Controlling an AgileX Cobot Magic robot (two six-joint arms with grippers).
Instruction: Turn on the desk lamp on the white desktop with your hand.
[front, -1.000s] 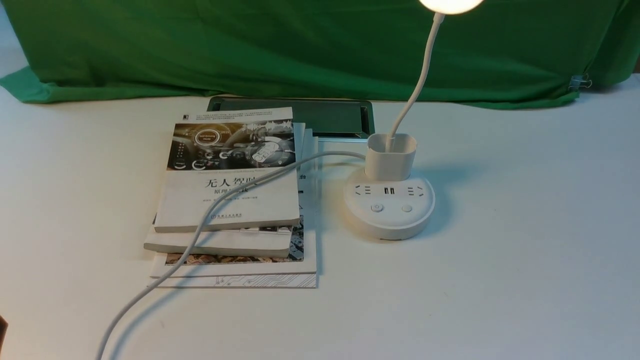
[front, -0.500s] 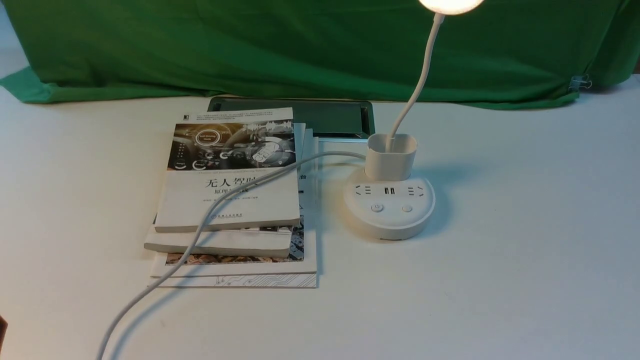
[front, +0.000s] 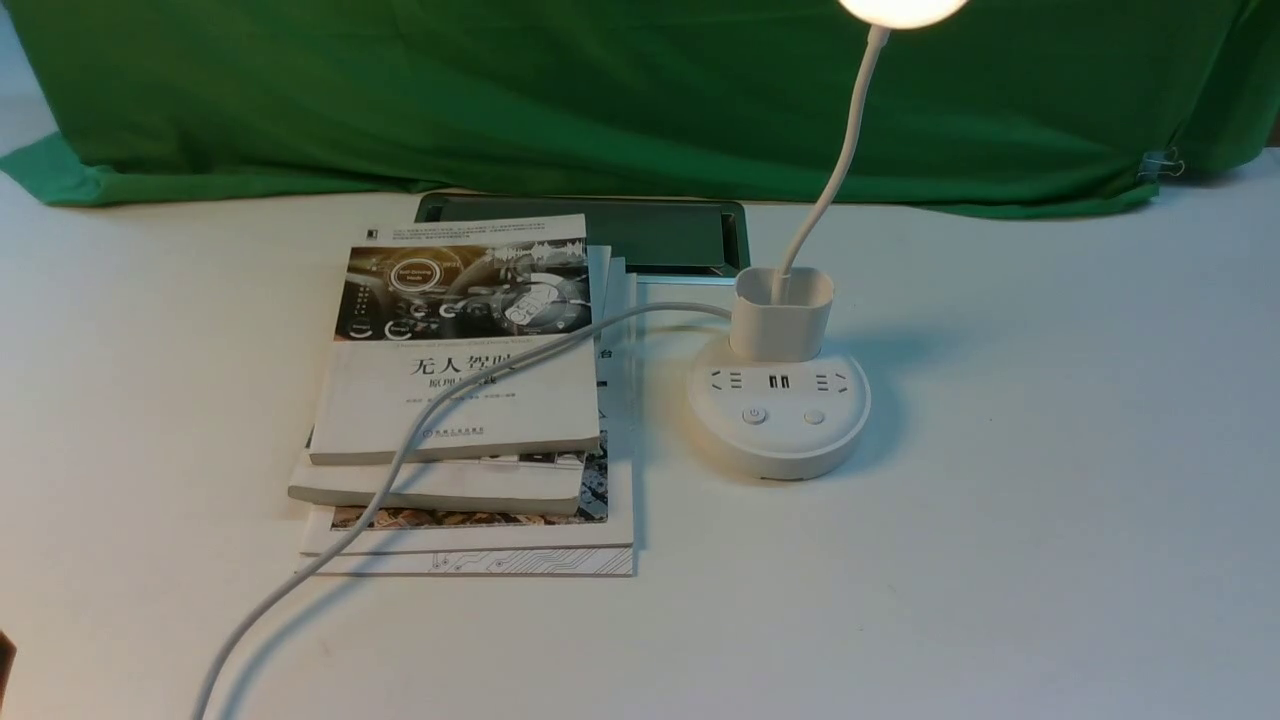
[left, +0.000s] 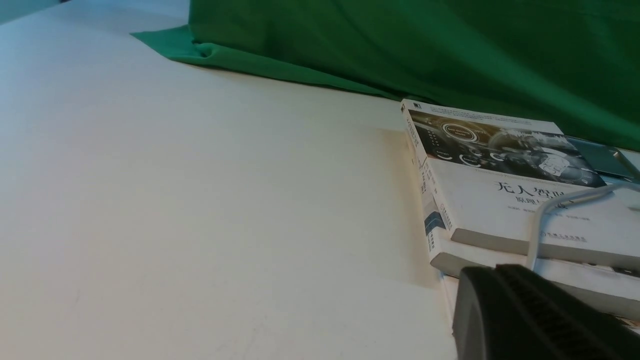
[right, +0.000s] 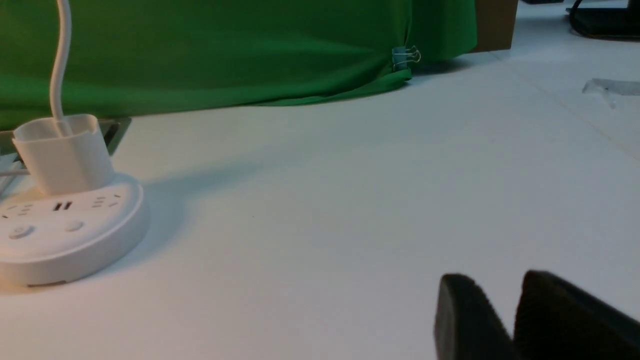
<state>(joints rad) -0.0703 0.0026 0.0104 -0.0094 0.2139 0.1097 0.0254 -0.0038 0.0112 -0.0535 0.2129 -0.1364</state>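
Note:
The white desk lamp (front: 778, 420) stands on the white desktop (front: 1050, 500) right of centre, and its round head (front: 900, 8) glows at the top edge. Its two buttons face the front of the puck base. In the right wrist view the lamp base (right: 65, 230) is far off to one side of my right gripper (right: 495, 282), which is empty with a narrow gap between its tips. My left gripper (left: 492, 270) is shut and empty, well above the desktop beside the books. Neither gripper shows in the front view.
A stack of books (front: 460, 400) lies left of the lamp, with the lamp's white cord (front: 400, 460) trailing across it toward the front edge. A dark hatch panel (front: 660, 235) sits behind. Green cloth (front: 600, 90) covers the back, held by a binder clip (front: 1160, 163).

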